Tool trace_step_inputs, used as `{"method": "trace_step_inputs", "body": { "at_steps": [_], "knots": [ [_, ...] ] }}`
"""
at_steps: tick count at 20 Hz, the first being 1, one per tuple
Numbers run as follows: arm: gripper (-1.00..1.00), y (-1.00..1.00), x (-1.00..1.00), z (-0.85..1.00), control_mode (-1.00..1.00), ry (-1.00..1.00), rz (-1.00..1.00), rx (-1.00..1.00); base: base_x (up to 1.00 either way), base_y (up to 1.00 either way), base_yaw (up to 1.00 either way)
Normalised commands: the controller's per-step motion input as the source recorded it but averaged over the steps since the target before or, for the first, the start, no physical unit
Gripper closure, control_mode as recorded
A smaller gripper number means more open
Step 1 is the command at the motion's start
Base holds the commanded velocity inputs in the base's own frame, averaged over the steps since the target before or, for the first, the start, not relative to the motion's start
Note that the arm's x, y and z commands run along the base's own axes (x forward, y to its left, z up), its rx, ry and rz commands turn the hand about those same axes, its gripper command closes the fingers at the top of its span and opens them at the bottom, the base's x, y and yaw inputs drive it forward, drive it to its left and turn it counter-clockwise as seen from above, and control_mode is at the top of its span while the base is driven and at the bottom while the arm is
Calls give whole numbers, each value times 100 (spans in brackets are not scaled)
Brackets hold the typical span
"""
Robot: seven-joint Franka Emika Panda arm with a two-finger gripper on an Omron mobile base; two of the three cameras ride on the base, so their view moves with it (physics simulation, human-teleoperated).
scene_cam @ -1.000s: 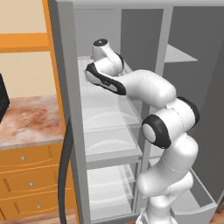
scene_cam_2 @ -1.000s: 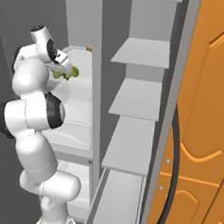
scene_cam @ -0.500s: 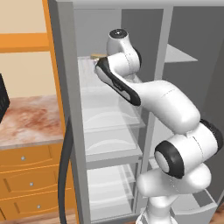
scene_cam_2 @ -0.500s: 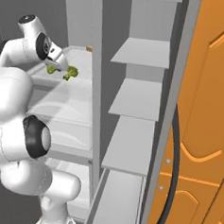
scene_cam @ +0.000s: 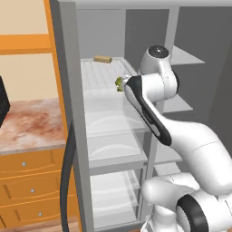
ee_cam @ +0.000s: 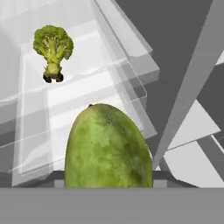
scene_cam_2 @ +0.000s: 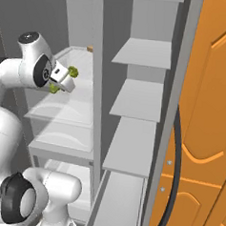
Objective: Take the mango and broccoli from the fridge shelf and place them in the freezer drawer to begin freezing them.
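Observation:
The smooth yellow-green mango sits at the bottom middle of the hand view, with my gripper shut on it and the fingertips hidden behind the fruit. From the right base view, my gripper hangs just above the translucent fridge shelf in the left column, green showing on either side of the hand. The broccoli lies further along that shelf, apart from the mango. The grey freezer drawer stands pulled out at the bottom of the right column.
A tan block lies at the back of the shelf. Plain grey shelves stack up in the right column behind a grey divider post. The orange door on the right is shut. A counter with wooden drawers is on the left.
The arm has swung its elbow out to the right and downward. The hand with the mango has stayed by the shelf, dropping slightly and drawing away from the broccoli.

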Motion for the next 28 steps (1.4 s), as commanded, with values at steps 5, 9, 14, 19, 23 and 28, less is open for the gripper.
{"method": "trace_step_inputs", "body": {
  "at_steps": [5,9,14,19,23,28],
  "knots": [
    [100,-41,-64,-46,-100,11,0,0,0,0,0],
    [100,-35,-52,-52,-100,14,0,0,0,0,0],
    [100,-10,-36,-17,100,1,-1,0,-60,-13,-3],
    [100,0,0,0,100,0,0,0,-99,-5,-11],
    [100,0,0,0,100,0,0,0,-94,-15,-13],
    [100,-16,25,-21,-100,9,-7,0,-11,-6,-9]
  ]
}}
